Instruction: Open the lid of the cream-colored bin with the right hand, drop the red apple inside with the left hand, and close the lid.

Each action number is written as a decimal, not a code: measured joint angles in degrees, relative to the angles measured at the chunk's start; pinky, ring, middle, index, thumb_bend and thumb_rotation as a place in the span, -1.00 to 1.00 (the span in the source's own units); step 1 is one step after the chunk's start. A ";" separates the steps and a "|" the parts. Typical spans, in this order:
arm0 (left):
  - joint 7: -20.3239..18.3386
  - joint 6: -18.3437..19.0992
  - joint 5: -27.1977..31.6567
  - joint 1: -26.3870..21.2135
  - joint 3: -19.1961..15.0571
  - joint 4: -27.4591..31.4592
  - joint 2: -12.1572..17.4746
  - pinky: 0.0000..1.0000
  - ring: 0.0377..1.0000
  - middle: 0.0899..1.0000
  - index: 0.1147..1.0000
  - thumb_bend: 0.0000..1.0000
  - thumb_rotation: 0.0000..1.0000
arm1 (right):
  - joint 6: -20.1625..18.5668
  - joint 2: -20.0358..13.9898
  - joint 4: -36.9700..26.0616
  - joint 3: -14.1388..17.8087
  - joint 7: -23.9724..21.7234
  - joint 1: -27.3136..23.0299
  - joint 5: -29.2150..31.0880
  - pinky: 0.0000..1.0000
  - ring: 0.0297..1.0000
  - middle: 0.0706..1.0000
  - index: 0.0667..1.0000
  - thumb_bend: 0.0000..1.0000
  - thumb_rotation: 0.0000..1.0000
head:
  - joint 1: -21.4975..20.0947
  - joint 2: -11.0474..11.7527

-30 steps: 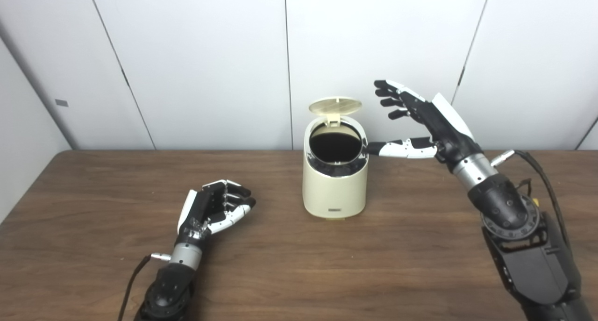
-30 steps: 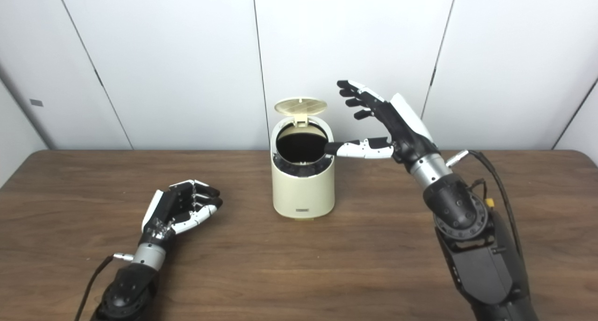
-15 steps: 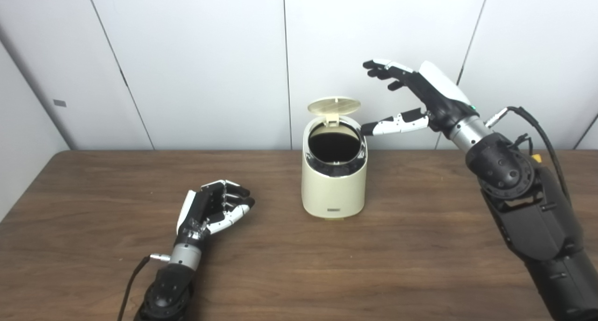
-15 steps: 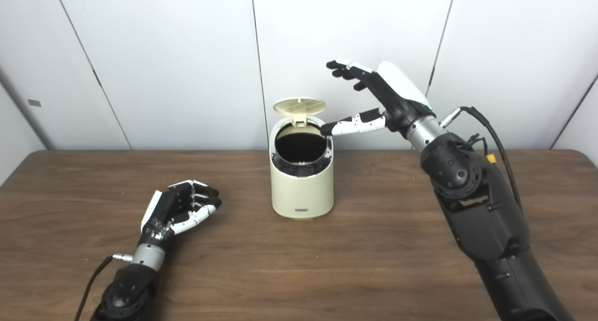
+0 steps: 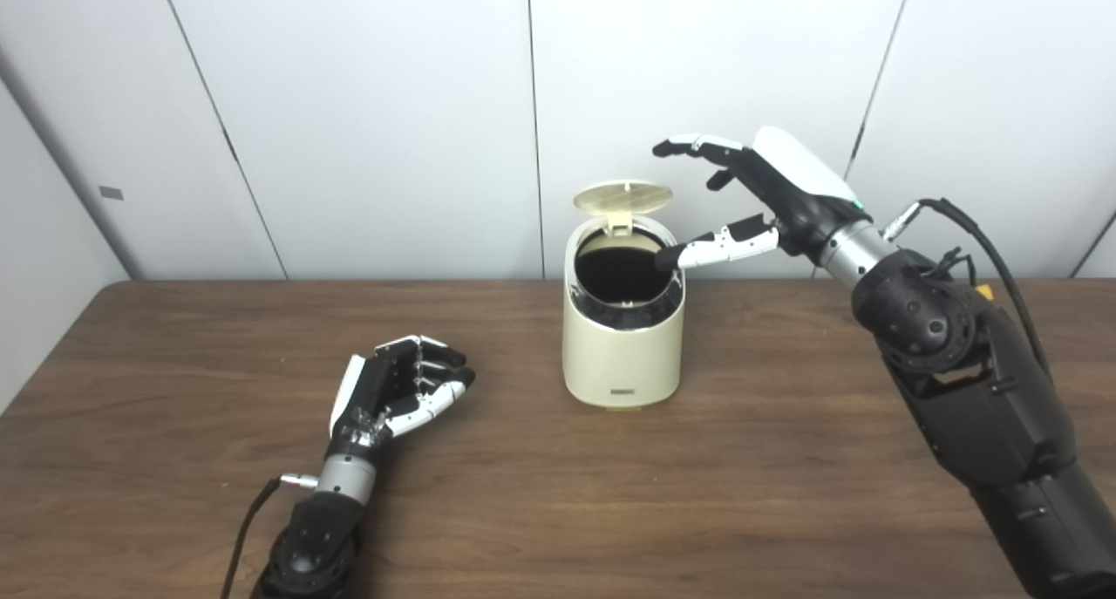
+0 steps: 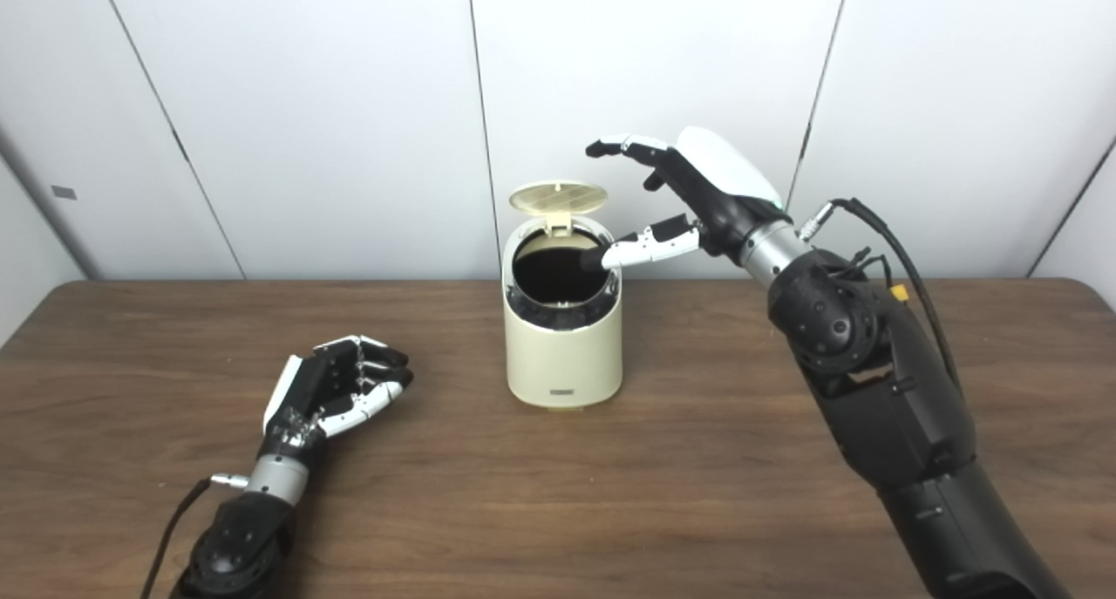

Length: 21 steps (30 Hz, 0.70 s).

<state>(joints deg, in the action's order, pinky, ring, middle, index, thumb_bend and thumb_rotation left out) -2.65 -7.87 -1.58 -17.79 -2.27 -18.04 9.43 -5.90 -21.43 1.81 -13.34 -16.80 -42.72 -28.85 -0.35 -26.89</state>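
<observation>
A dark wood-grain bench [image 5: 540,494] is set against a wall of pale panels [image 5: 366,111] divided by thin dark seams.

Nearest the camera, at the lower left, the left hand [image 5: 397,390] is laid on the bench with its arm entering from the bottom edge. Its fingers [image 5: 436,355] are curled loosely inward with the thumb beside them; nothing is seen to be held in them, and the hand is kept well apart from the bin. A thin cable [image 5: 244,529] is trailed from its wrist toward the bottom edge.

Farther back, near the middle of the bench, the cream-colored bin [image 5: 622,346] is stood upright. Its lid [image 5: 622,197] is raised on the rear hinge and tilted back, so that the dark round opening is exposed — the inside is too dark for anything within to be made out. The red apple cannot be seen anywhere on the bench or in either hand.

Farthest back and above, the right hand [image 5: 767,198] is held in the air to the right of the bin, its arm rising from the lower right corner. Its fingers [image 5: 689,146] are spread and extended leftward above and just right of the raised lid, apart from it, and nothing is gripped. The thumb [image 5: 715,246] is pointed at the bin's rim — its dark tip is seen over the right edge of the opening, though contact cannot be judged.
</observation>
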 measured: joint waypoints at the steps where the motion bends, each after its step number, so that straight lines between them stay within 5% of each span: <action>1: 0.00 0.00 0.00 0.00 0.00 0.00 0.00 -0.16 0.03 0.13 -0.14 0.01 -0.89 | 0.00 0.00 -0.49 -0.12 -0.32 0.00 -0.02 0.46 0.80 0.73 0.63 0.45 -0.03 | 0.00 -0.09; 21: 0.38 0.02 0.00 0.00 -0.08 0.04 -0.21 -0.17 0.02 0.12 -0.14 0.01 -0.89 | 1.38 0.00 -5.92 -1.42 -4.44 0.76 1.13 0.56 0.80 0.69 0.65 0.39 0.01 | 0.44 -0.62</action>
<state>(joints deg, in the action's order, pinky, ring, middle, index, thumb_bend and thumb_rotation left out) -2.27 -7.85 -1.58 -17.78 -2.35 -18.00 9.22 -4.53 -21.43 -4.11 -14.76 -21.24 -41.96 -27.72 0.09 -27.51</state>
